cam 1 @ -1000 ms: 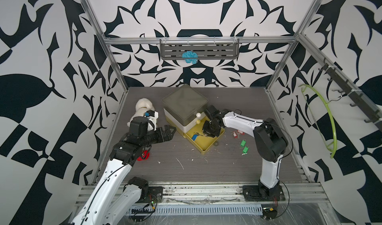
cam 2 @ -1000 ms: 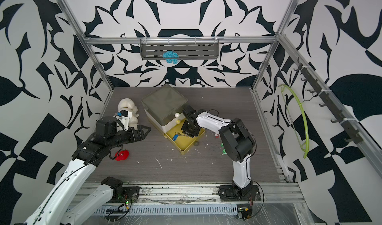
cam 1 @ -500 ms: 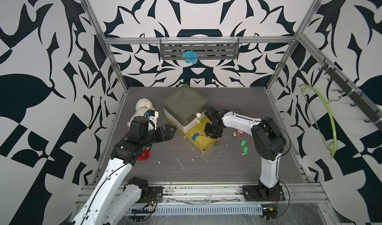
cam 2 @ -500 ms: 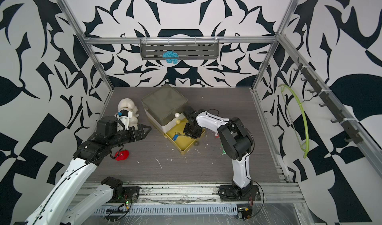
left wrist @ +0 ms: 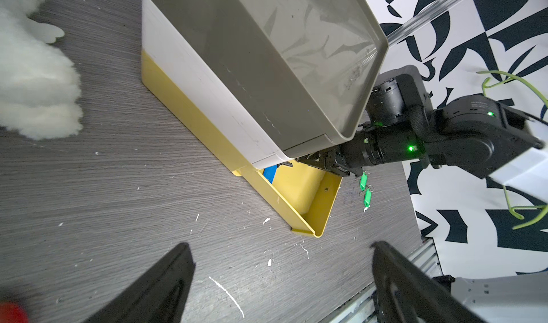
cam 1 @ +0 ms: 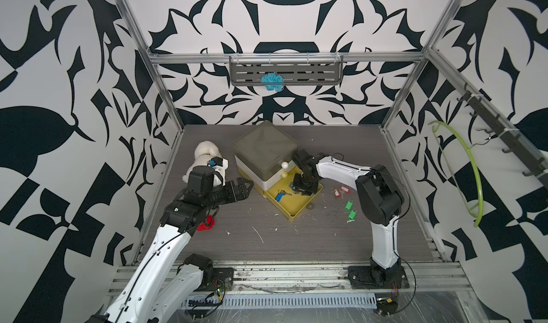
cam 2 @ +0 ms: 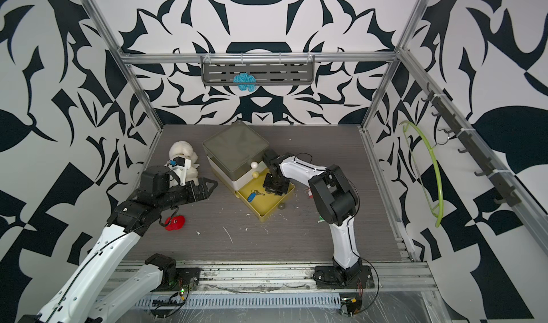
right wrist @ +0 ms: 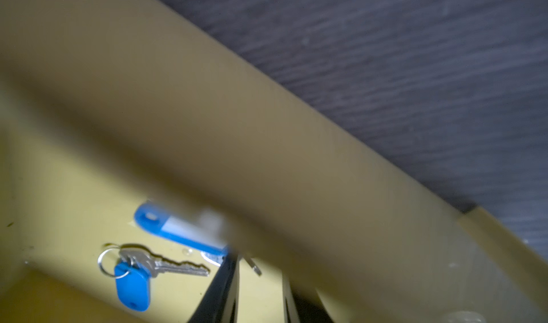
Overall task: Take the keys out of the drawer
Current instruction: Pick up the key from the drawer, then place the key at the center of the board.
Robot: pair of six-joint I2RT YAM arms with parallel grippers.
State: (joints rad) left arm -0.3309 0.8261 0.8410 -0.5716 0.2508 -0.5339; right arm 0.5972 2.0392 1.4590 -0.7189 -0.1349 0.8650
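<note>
The yellow drawer stands pulled out of the drawer unit. Keys with a blue tag lie on its floor, and a second blue tag lies close by. My right gripper reaches down into the drawer. Its jaws are narrowly apart, with a small metal tip between them and the second tag's ring beside one finger. Red-tagged keys and green-tagged keys lie on the table right of the drawer. My left gripper hangs wide open and empty, left of the drawer.
The grey-topped drawer unit stands behind the drawer. A white plush sits at the back left, and a red plush strawberry lies under my left arm. A green hoop hangs on the right wall.
My right gripper has shifted slightly inside the drawer, to the right. The left arm has barely moved.
</note>
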